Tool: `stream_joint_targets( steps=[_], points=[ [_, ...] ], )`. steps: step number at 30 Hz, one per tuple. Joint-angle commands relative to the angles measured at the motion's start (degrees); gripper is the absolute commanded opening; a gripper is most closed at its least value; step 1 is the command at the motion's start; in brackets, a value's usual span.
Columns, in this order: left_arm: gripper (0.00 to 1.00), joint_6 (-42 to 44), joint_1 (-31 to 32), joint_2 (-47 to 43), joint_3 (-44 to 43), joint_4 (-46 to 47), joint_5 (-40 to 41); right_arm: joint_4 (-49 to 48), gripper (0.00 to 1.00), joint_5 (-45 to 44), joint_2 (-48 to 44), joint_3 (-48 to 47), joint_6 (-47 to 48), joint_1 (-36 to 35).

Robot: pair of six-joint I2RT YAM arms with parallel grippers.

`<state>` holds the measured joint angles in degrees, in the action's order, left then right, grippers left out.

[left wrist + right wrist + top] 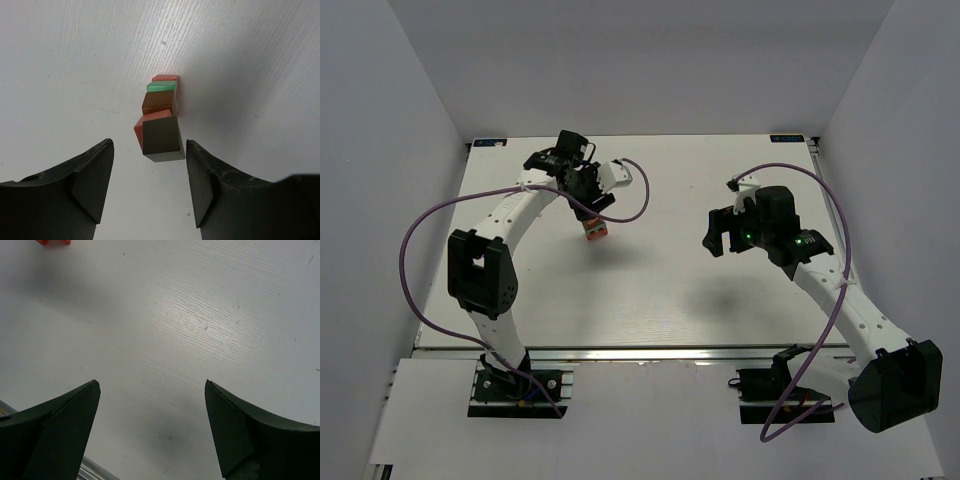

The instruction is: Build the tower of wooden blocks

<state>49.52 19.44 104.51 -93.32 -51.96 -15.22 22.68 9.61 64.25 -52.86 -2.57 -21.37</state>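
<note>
The tower (pixel 596 230) stands left of the table's middle, a short stack of wood blocks. Seen from above in the left wrist view, a dark brown block (pixel 161 137) tops it, with a red piece (pixel 138 131), a brownish-orange block (pixel 157 102), a mint-green slab (pixel 161 87) and another red piece (pixel 166 77) below. My left gripper (pixel 588 205) (pixel 148 144) hangs just above the stack, open, both fingers clear of the top block. My right gripper (pixel 718 232) (pixel 152 385) hovers open over bare table at the right, holding nothing.
White walls close in the table (pixel 670 300) on the left, back and right. An orange-red scrap (pixel 52 242) shows at the top left edge of the right wrist view. Purple cables loop off both arms.
</note>
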Motion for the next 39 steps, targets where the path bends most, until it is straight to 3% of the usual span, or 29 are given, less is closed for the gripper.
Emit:
stream_joint_targets(
  steps=[1, 7, 13, 14, 15, 20, 22, 23, 24, 26, 27, 30, 34, 39],
  points=[
    [0.7, -2.31, -0.37, -1.24, -2.92, 1.78, 0.11, -0.44, 0.89, 0.94, 0.44, -2.69, 0.28, 0.27],
    [0.81, -3.37, -0.37, -1.59, -5.64, 1.08, -1.65, -0.53, 0.89, 0.94, 0.18, -2.69, 0.46, 0.27],
    [0.87, -6.0, -0.37, -3.34, -8.89, 1.42, -4.46, -1.14, 0.89, -0.2, -0.79, -2.86, -0.33, 0.27],
    [0.98, -7.84, -0.37, -4.13, -9.33, 2.99, -3.42, -2.1, 0.89, -1.42, -1.23, -2.69, -0.85, 0.27],
    [0.98, -10.29, -0.37, -4.57, -9.86, 4.75, -2.71, -2.72, 0.89, -2.13, -1.58, -2.42, -2.16, 0.27],
    [0.98, -34.18, -0.37, -4.32, -15.39, 17.5, 8.51, -3.08, 0.89, -11.68, -1.85, -2.68, -8.06, 0.53],
    [0.98, -48.15, -0.46, -2.91, -17.85, 18.65, 21.94, -2.12, 0.89, -14.08, -1.85, -2.95, -11.38, 1.06],
    [0.98, -53.33, -0.63, -2.39, -20.13, 17.87, 26.69, -1.94, 0.89, -15.57, -2.11, -3.12, -12.28, 1.41],
    [0.98, -63.13, -0.81, -2.03, -21.28, 16.47, 37.87, -1.76, 0.89, -16.54, -2.37, -3.13, -13.33, 1.67],
    [0.98, -71.98, -3.52, -1.5, -23.57, 7.09, 42.55, -0.71, 0.89, -18.3, -2.9, -3.56, -14.74, 2.64],
    [0.98, -78.37, -5.27, -1.94, -22.62, 4.79, 40.38, -0.27, 0.89, -19.35, -3.51, -4.0, -15.01, 2.73],
    [0.98, -85.6, -15.37, -6.23, -12.91, 1.26, 35.35, 1.05, 0.89, -20.24, -4.74, -4.35, -15.27, 2.73],
    [0.98, -87.66, -27.5, -12.38, -0.49, 1.14, 37.2, 0.7, 0.89, -23.49, -6.85, -3.31, -19.31, 2.73],
    [0.98, -88.28, -34.2, -21.44, 9.81, 6.6, 31.13, -0.18, 0.89, -26.12, -10.19, -1.19, -20.2, 2.73]
  ],
)
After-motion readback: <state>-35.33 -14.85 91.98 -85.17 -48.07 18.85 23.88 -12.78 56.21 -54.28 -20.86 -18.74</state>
